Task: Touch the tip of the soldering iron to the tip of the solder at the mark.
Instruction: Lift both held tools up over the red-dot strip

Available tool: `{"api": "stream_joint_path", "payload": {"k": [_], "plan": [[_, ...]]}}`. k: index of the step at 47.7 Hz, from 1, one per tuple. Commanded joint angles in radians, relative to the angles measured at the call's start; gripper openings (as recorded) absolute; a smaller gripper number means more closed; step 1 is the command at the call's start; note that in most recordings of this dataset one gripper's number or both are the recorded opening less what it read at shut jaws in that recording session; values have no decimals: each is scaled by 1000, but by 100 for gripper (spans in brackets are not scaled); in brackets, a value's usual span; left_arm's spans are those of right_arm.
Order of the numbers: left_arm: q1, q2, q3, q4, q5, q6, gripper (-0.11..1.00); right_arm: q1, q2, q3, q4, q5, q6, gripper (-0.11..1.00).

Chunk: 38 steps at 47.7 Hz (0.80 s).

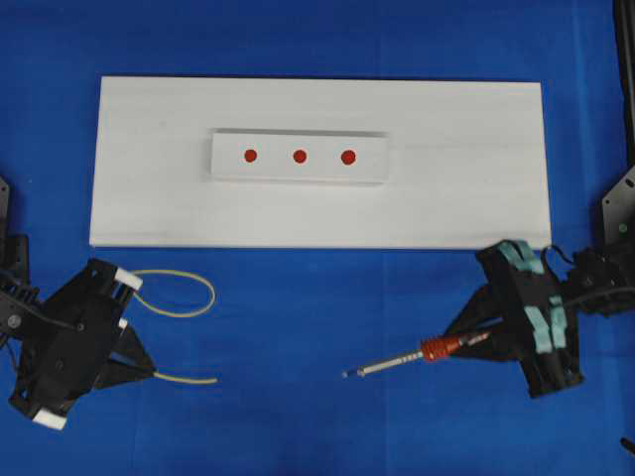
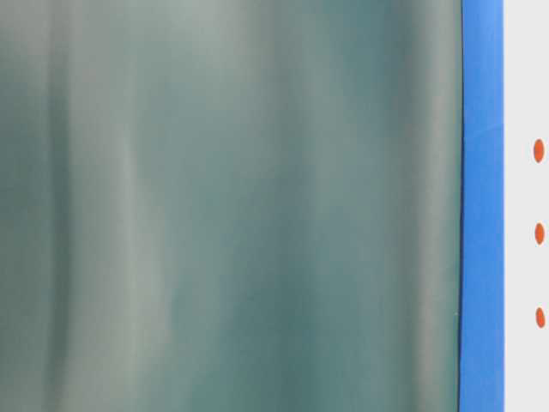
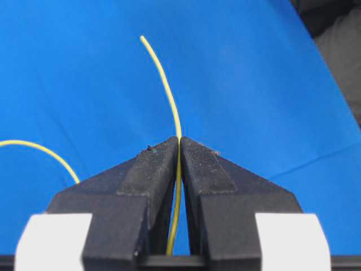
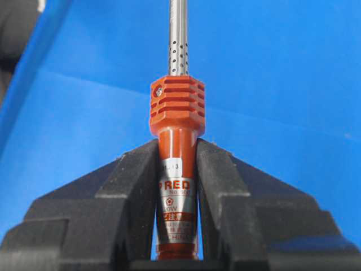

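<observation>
The solder (image 1: pixel 189 378) is a thin yellow wire held above the blue cloth at lower left, with a loop behind it. My left gripper (image 1: pixel 151 373) is shut on the solder (image 3: pixel 167 90), whose free end sticks out past the fingertips toward the right; the left gripper (image 3: pixel 180 141) holds it lengthwise between the fingers. At lower right my right gripper (image 1: pixel 468 342) is shut on the red-orange handle of the soldering iron (image 1: pixel 402 361), its silver shaft pointing left. The soldering iron (image 4: pixel 177 113) sits straight between the right gripper (image 4: pixel 177 148) pads. Three red marks (image 1: pixel 300 156) lie on a white block.
The white block (image 1: pixel 228 169) rests on a larger white board (image 1: pixel 446 169) at the back of the blue cloth. The table-level view is mostly filled by a blurred grey-green surface (image 2: pixel 232 206), with the red marks (image 2: pixel 539 150) at its right edge.
</observation>
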Motion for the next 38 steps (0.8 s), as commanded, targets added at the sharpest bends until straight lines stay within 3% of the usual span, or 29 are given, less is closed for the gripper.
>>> {"api": "stream_joint_path", "payload": {"k": [1, 10, 26, 38], "plan": [[21, -14, -25, 3, 3, 0, 2, -23, -14, -28, -12, 11, 0, 8], [133, -23, -35, 3, 34, -3, 2, -132, -29, -37, -40, 64, 0, 8], [463, 6, -103, 8, 87, -101, 2, -440, -44, -83, -129, 198, -2, 8], [601, 23, -129, 9, 106, -104, 2, -612, -44, -118, -186, 229, 0, 8]]}}
